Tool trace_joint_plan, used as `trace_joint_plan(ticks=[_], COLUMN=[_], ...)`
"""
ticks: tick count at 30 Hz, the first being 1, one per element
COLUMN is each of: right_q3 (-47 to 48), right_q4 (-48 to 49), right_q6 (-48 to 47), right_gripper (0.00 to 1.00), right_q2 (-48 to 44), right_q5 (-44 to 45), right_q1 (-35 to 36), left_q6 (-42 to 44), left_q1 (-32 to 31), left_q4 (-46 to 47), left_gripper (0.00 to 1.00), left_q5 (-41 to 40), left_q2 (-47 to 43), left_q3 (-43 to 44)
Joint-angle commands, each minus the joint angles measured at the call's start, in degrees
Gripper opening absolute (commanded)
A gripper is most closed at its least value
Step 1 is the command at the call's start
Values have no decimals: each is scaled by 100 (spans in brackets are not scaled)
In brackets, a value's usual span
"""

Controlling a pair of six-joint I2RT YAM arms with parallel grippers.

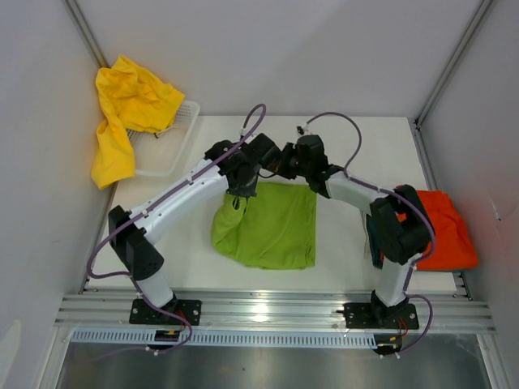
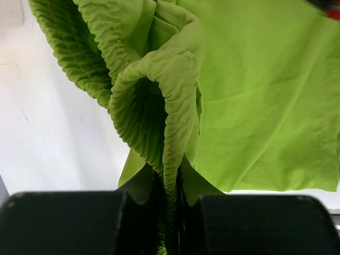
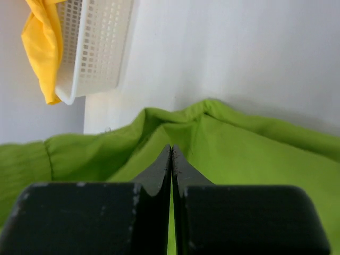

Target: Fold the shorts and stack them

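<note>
Lime green shorts [image 1: 272, 227] lie partly spread on the white table between the arms. My left gripper [image 1: 242, 188] is shut on their gathered elastic waistband [image 2: 170, 106], which bunches up out of the jaws [image 2: 170, 170]. My right gripper [image 1: 284, 170] sits just beside it at the far edge of the shorts. Its jaws [image 3: 171, 149] are shut on nothing, with the green cloth [image 3: 255, 164] beyond the tips. Orange-red shorts [image 1: 442, 231] lie folded at the right edge. Yellow shorts [image 1: 130, 105] hang over the basket at the far left.
A white plastic basket [image 1: 174, 146] stands at the far left corner of the table, its mesh wall [image 3: 93, 48] visible with yellow cloth [image 3: 40, 42] draped over it. Grey walls close in both sides. A metal rail [image 1: 268, 308] runs along the near edge.
</note>
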Motion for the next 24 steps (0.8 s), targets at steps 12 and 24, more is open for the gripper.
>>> trace_joint_plan(ticks=[12, 24], right_q3=[-2544, -2562], right_q4=[-1554, -1703], right_q6=[-1143, -1179], right_gripper=[0, 0], right_q2=[-2417, -1478], right_q5=[320, 144], right_q1=[-531, -321], left_q6=[-444, -707], left_q1=[-599, -1179], left_q4=[-918, -1173], left_gripper=[0, 0], left_q5=[-1008, -1544], left_q2=[846, 1663], left_q3=[1203, 1705])
